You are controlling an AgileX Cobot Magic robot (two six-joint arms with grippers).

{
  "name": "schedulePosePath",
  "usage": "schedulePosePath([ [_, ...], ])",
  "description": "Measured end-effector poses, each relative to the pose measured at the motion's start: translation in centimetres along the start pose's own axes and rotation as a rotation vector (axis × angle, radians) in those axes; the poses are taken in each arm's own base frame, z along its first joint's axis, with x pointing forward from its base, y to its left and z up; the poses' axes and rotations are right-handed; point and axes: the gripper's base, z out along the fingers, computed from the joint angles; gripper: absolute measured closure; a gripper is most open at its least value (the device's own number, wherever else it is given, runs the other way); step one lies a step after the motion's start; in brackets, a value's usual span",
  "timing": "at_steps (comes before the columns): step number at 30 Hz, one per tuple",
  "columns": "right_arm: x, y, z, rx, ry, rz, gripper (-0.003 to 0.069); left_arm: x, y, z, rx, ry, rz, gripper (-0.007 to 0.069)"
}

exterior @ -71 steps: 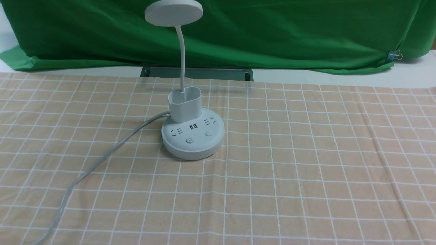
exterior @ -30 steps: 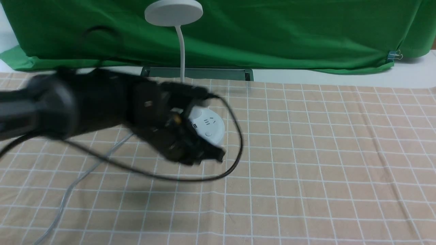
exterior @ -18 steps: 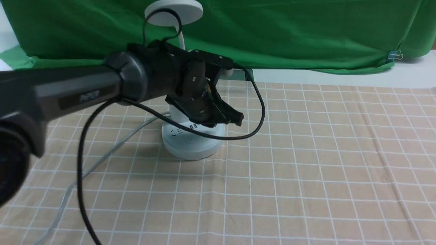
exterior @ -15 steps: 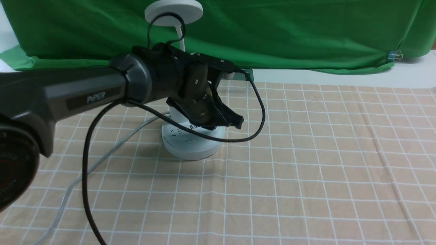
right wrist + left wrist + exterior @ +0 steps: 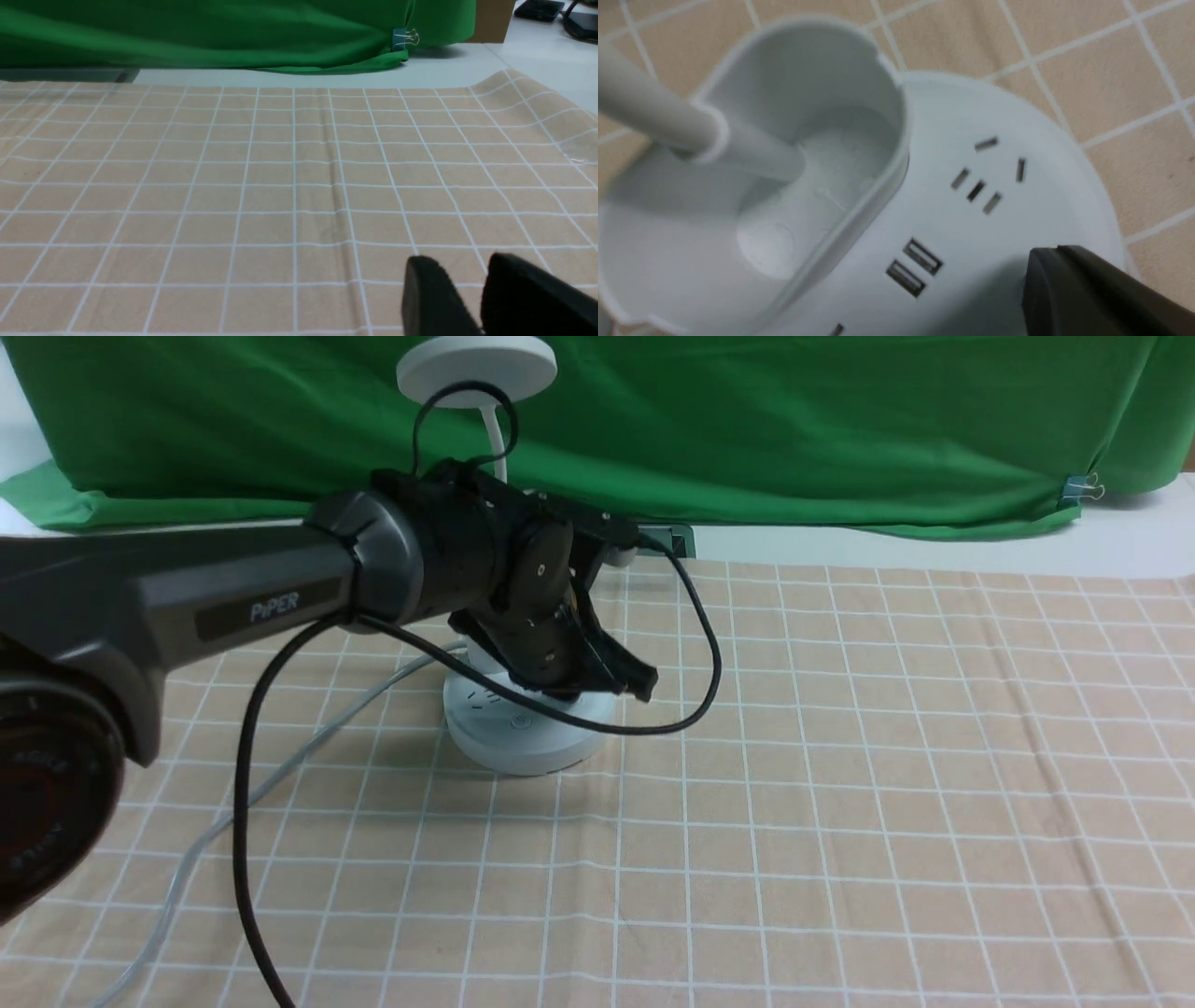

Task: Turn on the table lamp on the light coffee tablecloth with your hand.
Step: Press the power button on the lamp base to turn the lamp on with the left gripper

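The left gripper (image 5: pixel 640 685) hangs tilted down over the right edge of the lamp's round base, its black tip just above the white surface; its fingers are closed. The light coffee tablecloth (image 5: pixel 887 784) spreads beneath it. The table lamp (image 5: pixel 534 745) stands directly under it, with its disc head (image 5: pixel 476 369) above the wrist. The power button (image 5: pixel 520 721) lies to the tip's left. Well to the right, the right gripper (image 5: pixel 472 275) is partly open.
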Motion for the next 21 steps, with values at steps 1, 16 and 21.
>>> schedulePosePath([
  [1, 0.00, 0.00, 0.00, 0.000, 0.000, 0.000, 0.0421, 0.07, -0.01, 0.07, 0.000, 0.006, -0.002, 0.0624],
  [16, 0.00, 0.00, 0.00, 0.000, 0.000, 0.000, 0.0421, 0.11, -0.05, 0.23, 0.004, 0.008, -0.009, 0.0624],
  [21, 0.00, 0.00, 0.00, 0.000, 0.000, 0.000, 0.0421, 0.05, -0.10, 0.74, 0.006, 0.010, -0.026, 0.0624],
])
